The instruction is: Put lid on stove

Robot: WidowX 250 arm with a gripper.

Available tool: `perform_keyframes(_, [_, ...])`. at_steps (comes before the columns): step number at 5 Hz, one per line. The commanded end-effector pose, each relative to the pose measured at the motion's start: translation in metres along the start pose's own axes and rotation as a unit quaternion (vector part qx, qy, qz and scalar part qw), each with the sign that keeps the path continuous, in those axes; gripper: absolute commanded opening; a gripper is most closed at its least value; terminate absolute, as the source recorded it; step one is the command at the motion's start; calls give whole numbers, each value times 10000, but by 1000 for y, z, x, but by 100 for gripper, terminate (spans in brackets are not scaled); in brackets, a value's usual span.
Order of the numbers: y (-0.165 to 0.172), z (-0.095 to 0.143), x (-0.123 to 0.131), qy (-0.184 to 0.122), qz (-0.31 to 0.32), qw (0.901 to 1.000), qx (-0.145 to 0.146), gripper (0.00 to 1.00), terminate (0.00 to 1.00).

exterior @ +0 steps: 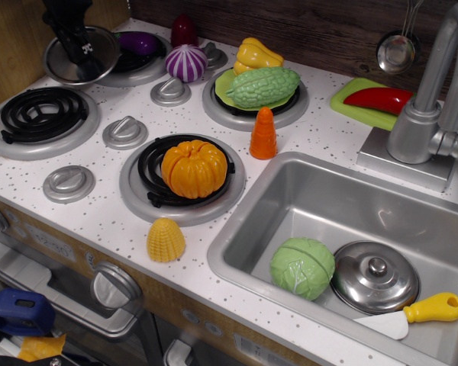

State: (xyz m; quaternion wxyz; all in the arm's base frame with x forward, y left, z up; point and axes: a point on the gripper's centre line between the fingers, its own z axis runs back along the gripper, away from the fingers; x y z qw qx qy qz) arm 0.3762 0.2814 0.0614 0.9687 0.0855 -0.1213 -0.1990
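The dark-steel lid [67, 67] hangs tilted at the far left, above the left edge of the back-left burner [141, 70]. My black gripper [82, 50] is shut on the lid's centre knob from above, which its fingers hide. The stove [99, 210] is the white speckled cooktop with four coil burners. The front-left burner [40, 114] is bare and lies just in front of and below the lid.
A purple eggplant [140, 42] lies on the back-left burner, an orange pumpkin [193, 168] on the front-right one, a green gourd [262, 86] on the back-right one. An onion [186, 62], carrot [263, 133] and corn [165, 240] stand around them. The sink [320, 198] holds a brighter lid [374, 276].
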Motion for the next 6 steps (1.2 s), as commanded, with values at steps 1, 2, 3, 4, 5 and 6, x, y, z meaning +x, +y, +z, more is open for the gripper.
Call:
perform_keyframes(1, [7,52,-16,100,198,9991,358,0,0])
perform_keyframes(2, [-2,55,-30,273,384,9986,228,0,0])
perform_keyframes(3, [-8,52,-41,288,493,9983,149,0,0])
perform_keyframes(4, [-11,43,-46,276,403,9984,276,0,0])
perform_keyframes(5, [-10,38,-49,188,343,9988,295,100,0])
perform_keyframes(6, [-10,38,-49,188,343,9988,295,100,100])
